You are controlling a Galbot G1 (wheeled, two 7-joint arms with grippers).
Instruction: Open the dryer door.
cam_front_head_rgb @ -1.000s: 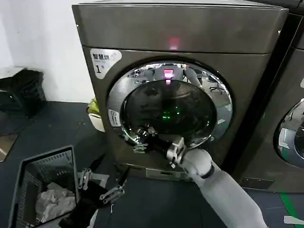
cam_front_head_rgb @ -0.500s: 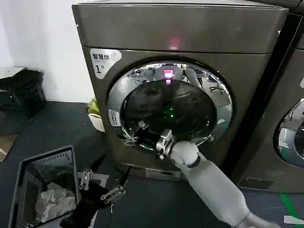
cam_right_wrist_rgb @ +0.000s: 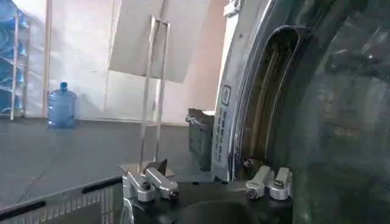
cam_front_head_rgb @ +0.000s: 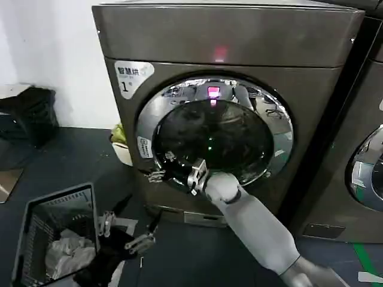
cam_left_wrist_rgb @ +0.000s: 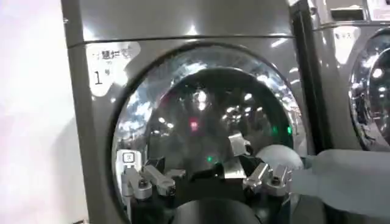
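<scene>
Currently: dryer door [cam_front_head_rgb: 214, 136] shut on dryer [cam_front_head_rgb: 227, 42] front. Right claw [cam_front_head_rgb: 159, 169] spread at door's lower-left rim; left claw [cam_front_head_rgb: 125, 230] spread, idle by floor. Risk: fingers slipping off slick chrome.

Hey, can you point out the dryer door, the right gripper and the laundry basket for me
dryer door [cam_front_head_rgb: 179, 98], head view, on the upper left of its chrome rim.
right gripper [cam_front_head_rgb: 159, 169], head view, between its fingertips at the door's lower left edge.
laundry basket [cam_front_head_rgb: 57, 198], head view, on its dark far rim.
</scene>
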